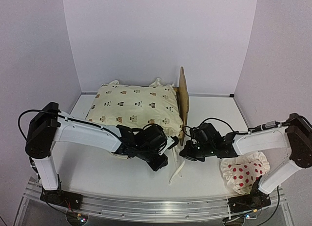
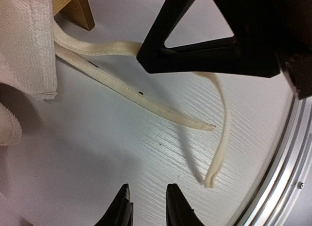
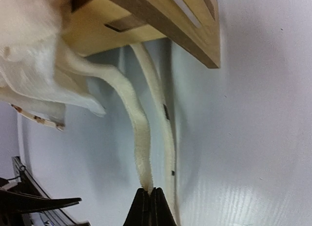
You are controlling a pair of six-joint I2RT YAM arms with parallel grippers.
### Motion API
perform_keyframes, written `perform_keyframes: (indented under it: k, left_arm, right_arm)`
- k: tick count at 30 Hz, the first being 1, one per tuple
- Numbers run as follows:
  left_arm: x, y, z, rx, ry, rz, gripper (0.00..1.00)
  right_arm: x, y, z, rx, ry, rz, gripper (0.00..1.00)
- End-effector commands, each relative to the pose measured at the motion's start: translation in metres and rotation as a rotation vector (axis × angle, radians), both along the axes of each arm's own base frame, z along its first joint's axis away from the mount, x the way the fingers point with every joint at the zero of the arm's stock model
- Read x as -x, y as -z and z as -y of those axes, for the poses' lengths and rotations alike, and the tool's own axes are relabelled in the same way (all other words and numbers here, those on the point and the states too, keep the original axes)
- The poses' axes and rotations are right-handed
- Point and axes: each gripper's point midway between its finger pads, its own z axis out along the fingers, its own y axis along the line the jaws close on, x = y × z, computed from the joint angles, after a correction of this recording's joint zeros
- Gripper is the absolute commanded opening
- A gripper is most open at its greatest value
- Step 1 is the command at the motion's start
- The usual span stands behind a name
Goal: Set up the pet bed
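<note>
The pet bed (image 1: pixel 183 97) stands at the back with its wooden headboard on the right, under a cream printed cover (image 1: pixel 134 106). Two cream tie straps trail from the cover's near corner. My right gripper (image 3: pixel 150 199) is shut on one strap (image 3: pixel 139 133); its loose end (image 2: pixel 220 138) hangs just above the table. The other strap (image 2: pixel 146 102) lies flat. My left gripper (image 2: pixel 148 204) stands slightly open over bare table, nothing between its fingers, close to the right gripper (image 1: pixel 186 150). A wooden bed corner (image 3: pixel 161 21) shows above the straps.
A white red-dotted ruffled pillow (image 1: pixel 245 173) lies at the near right beside the right arm. The table's metal front rail (image 2: pixel 280 162) runs close to the left gripper. White walls (image 1: pixel 156 36) enclose the back and sides.
</note>
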Motion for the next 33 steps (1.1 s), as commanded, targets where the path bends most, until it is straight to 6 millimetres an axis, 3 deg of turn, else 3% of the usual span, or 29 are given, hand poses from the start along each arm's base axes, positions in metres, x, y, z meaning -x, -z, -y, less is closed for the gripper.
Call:
perform_keyframes:
  k: [1, 5, 9, 15, 18, 22, 26, 33]
  left_arm:
    - [0.006, -0.041, 0.006, 0.132, 0.020, 0.002, 0.33]
    - [0.013, -0.038, 0.002, 0.144, 0.046, -0.010, 0.50]
    - [0.019, -0.029, -0.002, 0.149, 0.070, -0.017, 0.66]
    - [0.021, -0.010, 0.007, 0.166, 0.133, -0.001, 0.71]
    - [0.018, -0.002, 0.013, 0.167, 0.148, 0.020, 0.62]
    - [0.008, 0.013, 0.018, 0.132, 0.141, 0.063, 0.29]
    - [-0.002, 0.033, 0.018, 0.068, 0.117, 0.092, 0.02]
    - [-0.014, 0.039, 0.013, 0.035, 0.083, 0.143, 0.00]
  right_arm:
    - [-0.019, -0.023, -0.024, -0.232, 0.115, 0.038, 0.00]
    - [-0.033, -0.024, -0.034, -0.298, 0.169, 0.055, 0.00]
    - [-0.038, -0.019, -0.032, -0.298, 0.209, 0.057, 0.00]
    - [-0.036, -0.013, -0.024, -0.297, 0.243, 0.054, 0.00]
    - [-0.034, -0.009, -0.021, -0.293, 0.252, 0.046, 0.00]
    - [-0.030, -0.001, -0.018, -0.293, 0.262, 0.031, 0.00]
    - [-0.027, 0.004, -0.016, -0.288, 0.266, 0.020, 0.00]
    - [-0.019, 0.018, 0.004, -0.240, 0.291, 0.025, 0.00]
